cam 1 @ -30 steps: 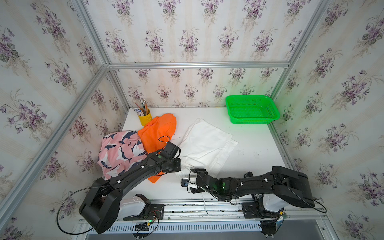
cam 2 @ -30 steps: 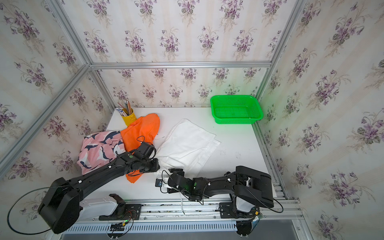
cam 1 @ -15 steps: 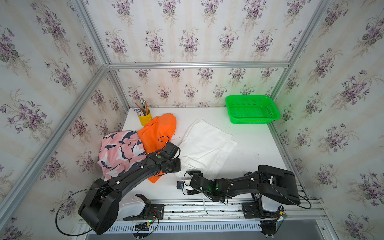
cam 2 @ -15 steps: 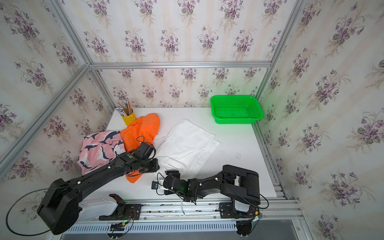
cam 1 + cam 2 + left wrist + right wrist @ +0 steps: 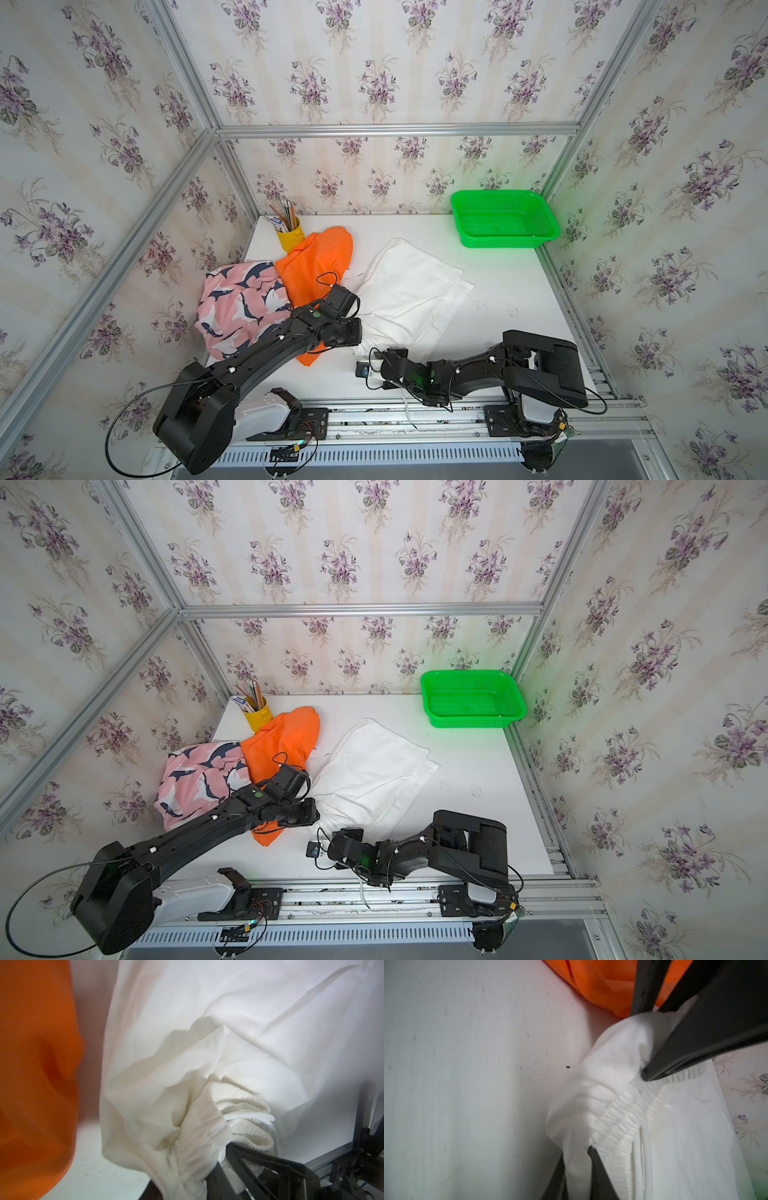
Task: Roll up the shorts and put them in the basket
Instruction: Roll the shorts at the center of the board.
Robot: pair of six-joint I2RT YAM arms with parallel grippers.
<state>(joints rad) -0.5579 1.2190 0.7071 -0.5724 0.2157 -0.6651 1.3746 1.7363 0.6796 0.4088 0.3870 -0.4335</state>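
left end effector (image 5: pixel 644 1072) and right end effector (image 5: pixel 578 1159) are both clamped on the gathered elastic waistband of the white shorts (image 5: pixel 409 286) near the front edge of the bench (image 5: pixel 498 299); cloth looks light and limp, so the thicker waistband is the best hold.

Top views: bright, even, diffuse light; crisp throughout, no glare.
Green basket (image 5: pixel 505 242): glowing hard, spilling a green tint onto the wall (image 5: pixel 582 224) just beside it.
Shadows: faint, soft-edged on the table (image 5: pixel 498 282) in front of the basket.
Left wrist view: white shorts (image 5: pixel 207 1043) fairly sharp; orange shorts (image 5: pixel 35 1064) blurred.
Right wrist view: soft overall, table greyish, dimmer.
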